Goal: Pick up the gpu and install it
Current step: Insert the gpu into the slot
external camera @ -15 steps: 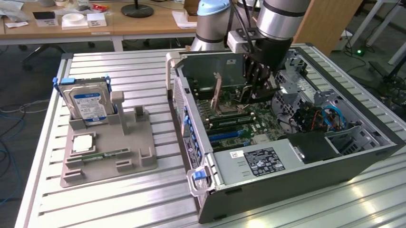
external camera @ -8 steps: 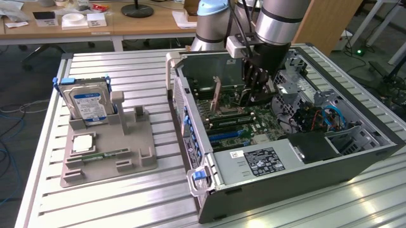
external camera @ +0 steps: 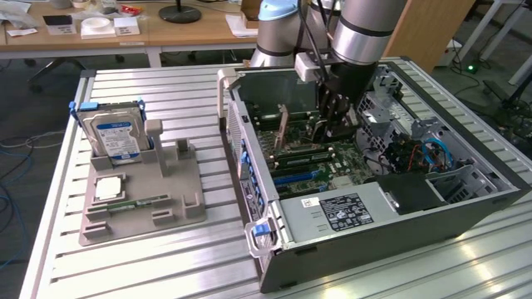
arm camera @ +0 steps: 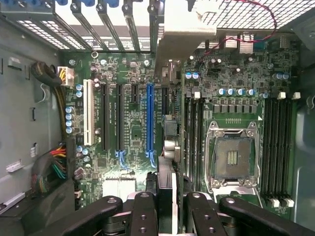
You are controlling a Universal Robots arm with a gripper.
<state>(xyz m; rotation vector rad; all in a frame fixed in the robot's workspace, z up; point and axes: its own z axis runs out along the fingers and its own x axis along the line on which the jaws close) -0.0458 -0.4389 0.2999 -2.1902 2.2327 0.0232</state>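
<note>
1. Grip: gripper (arm camera: 170, 214) jaws are clamped on the gpu (arm camera: 165, 178), which hangs edge-on inside the computer case (external camera: 415, 232) over the motherboard (arm camera: 129, 129).
2. Alignment: keep the card parallel to the blue slot (arm camera: 150, 118), with the bracket (arm camera: 182, 35) at the rear grille.

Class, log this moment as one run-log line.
gripper: shut on gpu | gpu: edge-on over motherboard | place: inside computer case

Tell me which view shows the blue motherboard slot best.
The wrist view: the blue slot shows full length, face-on, next to the edge of the gpu in the fingers. The exterior view shows the slot foreshortened, as a short strip.
</note>
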